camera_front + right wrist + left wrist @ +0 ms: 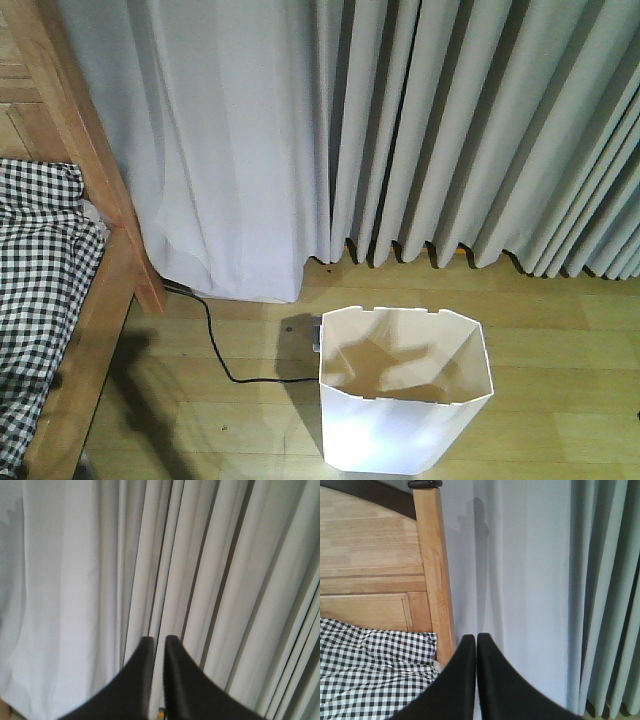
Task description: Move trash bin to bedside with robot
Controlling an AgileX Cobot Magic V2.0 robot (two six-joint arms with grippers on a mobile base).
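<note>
— Both claws, where were they?
— I had the left gripper [476,639] and right gripper [158,641] clenched, holding nothing, facing the grey pleated curtains [450,130].
— And the bin?
— The white plastic trash bin [403,395] stood upright on the wooden floor [560,330], near the wooden bed frame [95,300]. Whether it needed shifting closer, I couldn't judge.

My left claw [476,639] has its black fingers pressed together, and my right claw [159,641] shows only a sliver between its tips.
</note>
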